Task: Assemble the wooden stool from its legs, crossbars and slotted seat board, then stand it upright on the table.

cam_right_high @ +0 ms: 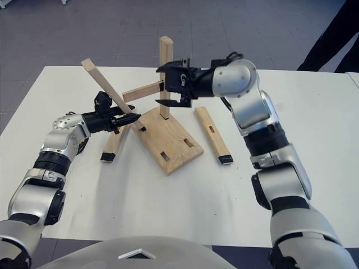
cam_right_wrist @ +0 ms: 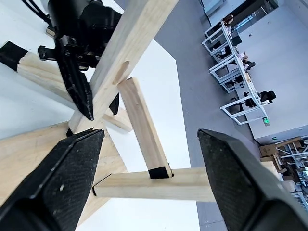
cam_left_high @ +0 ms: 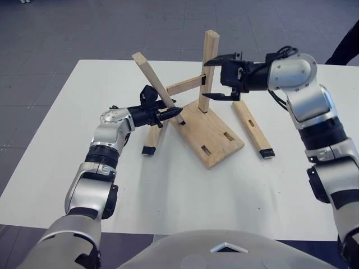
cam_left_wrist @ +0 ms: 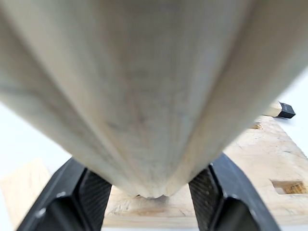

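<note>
Wooden slanted leg (cam_left_high: 150,74) is clamped in the left gripper (cam_left_high: 171,112) beside the seat board (cam_left_high: 212,131). Right gripper (cam_left_high: 206,78) gapes wide in front of the upright leg (cam_left_high: 210,47).

Seat board (cam_left_high: 212,128) on table (cam_left_high: 168,196); loose leg (cam_left_high: 251,129) right; second leg (cam_left_high: 152,140), seemingly, left.

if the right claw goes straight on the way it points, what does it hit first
Probably the upright leg, which stands beyond the fingertips of the open right claw; the crossbar lies just beyond it.
</note>
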`<state>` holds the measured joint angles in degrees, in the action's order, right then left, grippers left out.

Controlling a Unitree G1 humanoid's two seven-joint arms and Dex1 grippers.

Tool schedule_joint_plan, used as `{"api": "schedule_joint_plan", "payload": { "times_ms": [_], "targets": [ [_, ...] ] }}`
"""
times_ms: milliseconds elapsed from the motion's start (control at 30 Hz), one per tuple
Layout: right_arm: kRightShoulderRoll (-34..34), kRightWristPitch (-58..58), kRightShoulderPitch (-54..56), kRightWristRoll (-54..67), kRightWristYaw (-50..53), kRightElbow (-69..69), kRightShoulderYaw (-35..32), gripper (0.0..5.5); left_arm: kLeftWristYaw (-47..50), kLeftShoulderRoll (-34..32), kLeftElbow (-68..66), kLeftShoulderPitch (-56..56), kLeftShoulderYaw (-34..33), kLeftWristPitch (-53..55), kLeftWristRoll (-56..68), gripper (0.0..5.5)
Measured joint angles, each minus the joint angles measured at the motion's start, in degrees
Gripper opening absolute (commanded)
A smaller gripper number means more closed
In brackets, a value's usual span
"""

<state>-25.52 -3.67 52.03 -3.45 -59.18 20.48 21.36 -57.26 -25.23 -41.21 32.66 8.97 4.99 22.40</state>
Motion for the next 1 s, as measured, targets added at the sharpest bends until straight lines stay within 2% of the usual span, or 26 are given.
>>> {"api": "schedule_joint_plan", "payload": {
  "times_ms": [300, 500, 700, 900, 1000],
  "targets": [
    [11.2, -11.8, 15.0, -4.2, -1.8, 28.4, 3.3, 3.59, 1.3, 0.1, 4.5, -2.8, -1.8, 3.3, 1.7, 2.05],
    [15.3, -13.4, 23.7, -4.5, -11.6, 42.8, 3.6, 3.59, 1.4, 0.1, 4.3, -2.0, -1.8, 4.9, 1.7, 2.05],
    [17.8, -13.5, 29.4, -8.6, -12.0, 51.2, 3.6, 2.35, 1.4, 0.0, 4.3, -1.9, -1.4, 5.1, 1.6, 2.05],
    [20.0, -12.3, 30.1, -10.9, -10.4, 53.7, 3.4, 1.17, 1.7, -0.1, 4.1, -1.1, 0.2, 5.1, 1.3, 2.05],
    [20.5, -11.5, 30.2, -11.1, -9.6, 54.1, 2.5, 1.15, 1.6, 0.1, 3.0, 0.0, 1.0, 5.1, 1.3, 2.05]
  ]
}}
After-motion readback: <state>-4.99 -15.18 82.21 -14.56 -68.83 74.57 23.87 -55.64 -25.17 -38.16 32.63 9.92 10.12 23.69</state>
